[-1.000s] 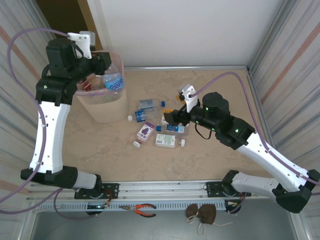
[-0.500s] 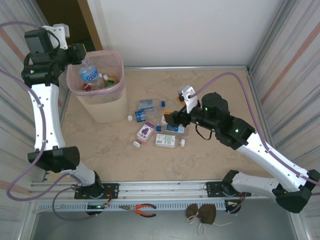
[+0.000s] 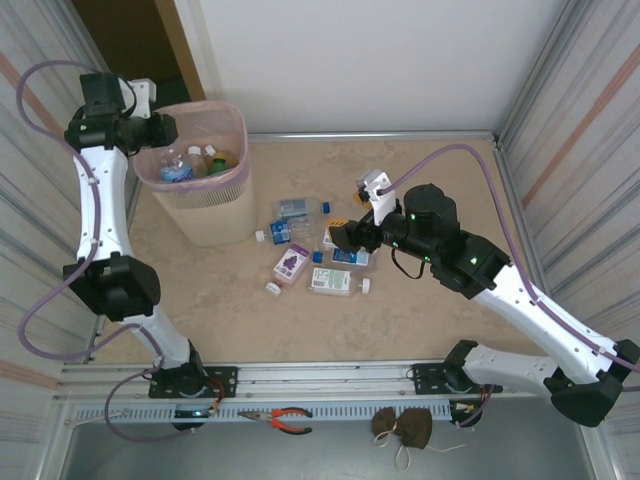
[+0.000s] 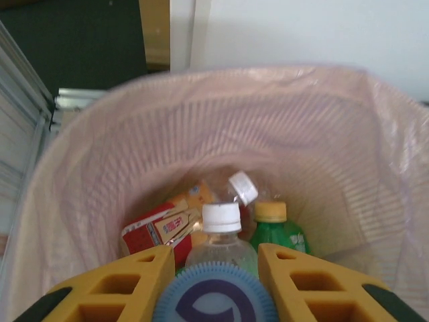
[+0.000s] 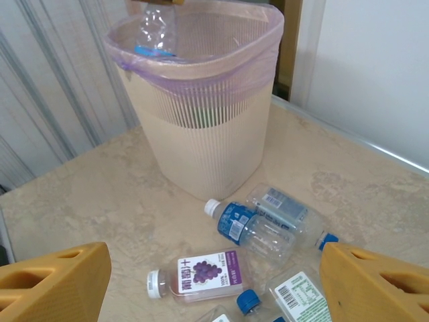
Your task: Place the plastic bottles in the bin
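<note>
- left gripper (image 4: pixel 214 268) grips a clear bottle (image 4: pixel 218 253) over the bin (image 4: pixel 87 154); the next move is probably to release it.
- right gripper (image 5: pixel 214 282) hangs wide and empty above the loose bottles (image 5: pixel 258 228); it needs to pick one.

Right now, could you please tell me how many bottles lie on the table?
5: a clear blue-capped bottle at the back, a blue-labelled bottle beside it, a purple-labelled bottle in front, a pale-labelled bottle to its right, and a half-covered bottle by the right gripper, which may hide more.

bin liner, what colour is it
Translucent pink liner, folded over the beige bin; clearest in the right wrist view.
</note>
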Tool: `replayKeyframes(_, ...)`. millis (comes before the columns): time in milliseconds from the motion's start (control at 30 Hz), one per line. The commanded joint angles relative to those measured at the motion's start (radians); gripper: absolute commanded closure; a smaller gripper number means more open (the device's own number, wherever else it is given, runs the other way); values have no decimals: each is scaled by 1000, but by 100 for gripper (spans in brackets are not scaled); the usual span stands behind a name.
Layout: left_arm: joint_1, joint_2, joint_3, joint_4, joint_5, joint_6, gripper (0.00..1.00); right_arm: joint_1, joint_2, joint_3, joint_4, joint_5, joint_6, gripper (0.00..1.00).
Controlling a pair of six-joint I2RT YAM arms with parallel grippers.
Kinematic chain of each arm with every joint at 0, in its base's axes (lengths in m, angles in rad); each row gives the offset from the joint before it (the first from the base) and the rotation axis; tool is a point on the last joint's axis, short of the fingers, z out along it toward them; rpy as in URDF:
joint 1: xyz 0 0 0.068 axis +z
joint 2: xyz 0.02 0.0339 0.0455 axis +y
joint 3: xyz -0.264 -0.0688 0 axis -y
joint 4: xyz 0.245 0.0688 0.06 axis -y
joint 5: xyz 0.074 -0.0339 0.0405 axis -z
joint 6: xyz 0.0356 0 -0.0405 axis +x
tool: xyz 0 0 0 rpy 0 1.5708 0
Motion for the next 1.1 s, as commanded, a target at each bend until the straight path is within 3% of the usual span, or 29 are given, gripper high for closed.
replayKeyframes(0, 6, 42, -31, -75, -28, 27, 81, -14, 6, -10, 11, -16, -3, 20)
replayKeyframes(267, 3, 121, -59, -98, -38, 37, 72, -26, 8, -12, 11, -22, 0, 20)
replayKeyframes(533, 4, 112, -36, -66, -16, 31, 48, -29, -1, -7, 8, -21, 5, 20)
replayKeyframes(767, 3, 64, 36, -77, -7, 22, 33, -29, -5, 1, 1, -22, 5, 20)
replayKeyframes(1067, 3, 8, 60, -107, 21, 11, 29, -28, -7, 1, -14, -12, 9, 20)
